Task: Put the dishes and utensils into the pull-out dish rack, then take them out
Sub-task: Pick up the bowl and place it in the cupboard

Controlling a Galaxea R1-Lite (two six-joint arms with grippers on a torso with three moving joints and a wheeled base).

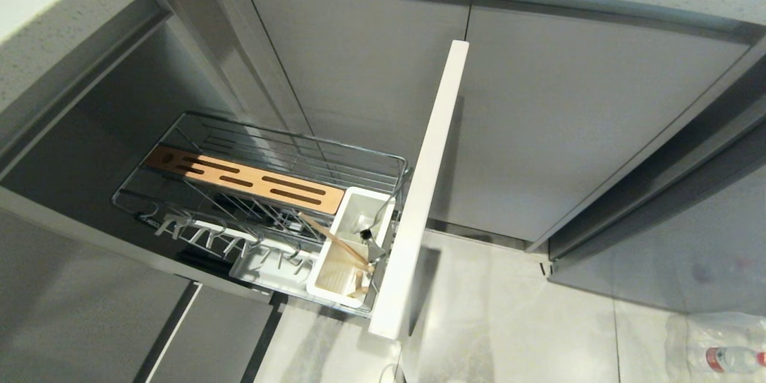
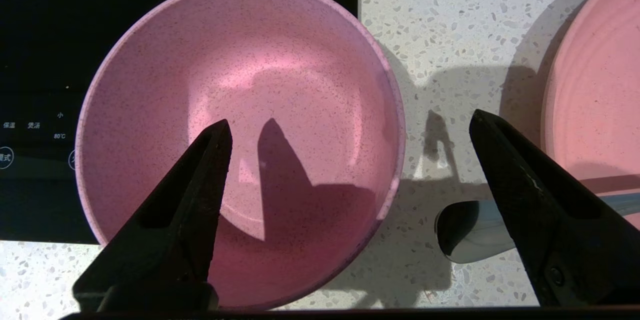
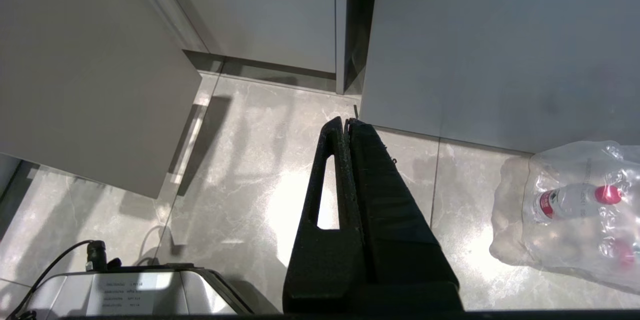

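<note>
The pull-out dish rack (image 1: 263,191) holds chopsticks (image 1: 335,242) in its white caddy (image 1: 350,248); only the left wrist view shows the left gripper (image 2: 350,135), jaws apart, above the empty pink bowl (image 2: 280,60); the right gripper (image 3: 347,122) is pressed together.

I count one pull-out dish rack (image 1: 263,191), carrying one slotted wooden strip (image 1: 245,181) and one white utensil caddy (image 1: 350,251). In that caddy I see two wooden chopsticks (image 1: 335,241) and one dark-handled utensil (image 1: 372,240). On the counter I make out one pink bowl (image 2: 240,110), the edge of one pink plate (image 2: 595,85) and one spoon-like end (image 2: 472,230). On the floor there is one wrapped pack of bottles (image 3: 575,210), where I can pick out two red caps.
</note>
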